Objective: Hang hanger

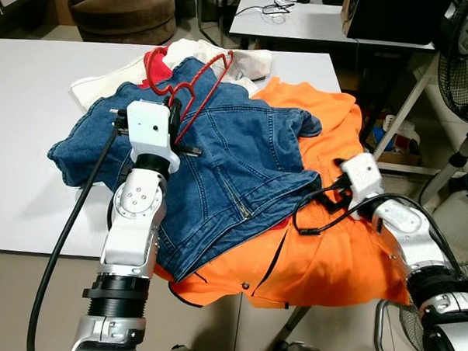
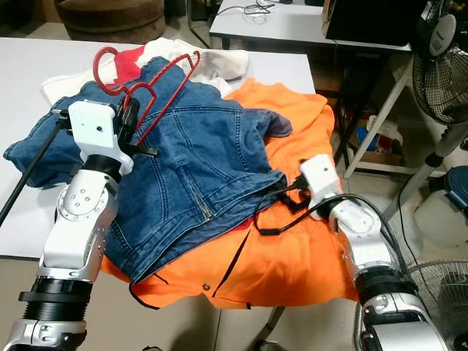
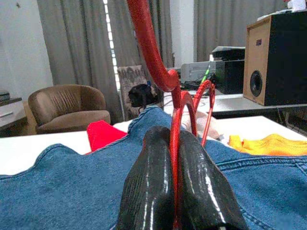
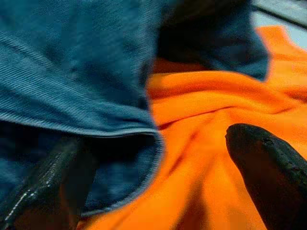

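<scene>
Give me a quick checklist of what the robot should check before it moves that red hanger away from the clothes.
1. Left gripper shut on the red hanger: ok.
2. Hanger free of the denim jacket: ok; it is held up above it.
3. Right gripper open at the jacket's hem, over the orange garment: ok.
4. Black cable by the right wrist clear of the cloth: not ok; it lies on it.
5. A rail to hang it on: cannot tell.

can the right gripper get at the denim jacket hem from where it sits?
Probably yes. The right gripper is open, low on the orange garment, and the denim jacket hem already lies between its fingers; nothing blocks it.
</scene>
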